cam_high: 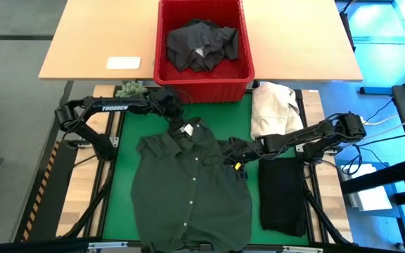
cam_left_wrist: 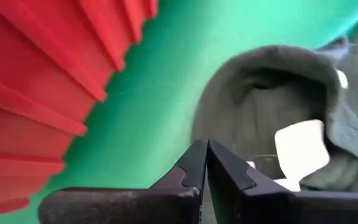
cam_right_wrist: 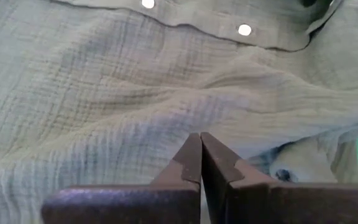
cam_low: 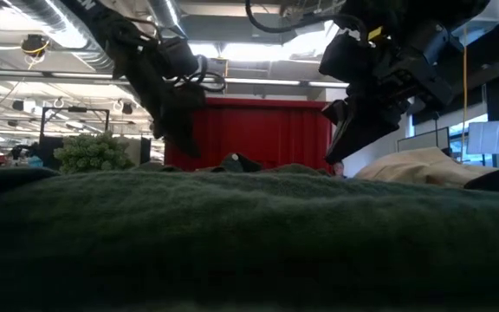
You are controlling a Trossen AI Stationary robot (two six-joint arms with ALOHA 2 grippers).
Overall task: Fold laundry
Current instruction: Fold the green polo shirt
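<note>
- The high view is evenly lit from above, with soft shadows only; a cold blue glow falls on the floor beyond the right gripper [cam_high: 239, 171].
- In the low view, bright ceiling lights behind the left gripper [cam_low: 184, 143] turn both arms into silhouettes.
- The dark green shirt [cam_low: 249, 234] close to the lens is dim and out of focus.
- In the left wrist view, the red basket [cam_left_wrist: 36, 93] beside the fingers is blurred.

Your high view looks straight down on the tabletop [cam_high: 83, 42]; low view sits at cloth level facing the red basket [cam_low: 258, 130]; both wrist views press close over the green shirt [cam_right_wrist: 135, 93]
</note>
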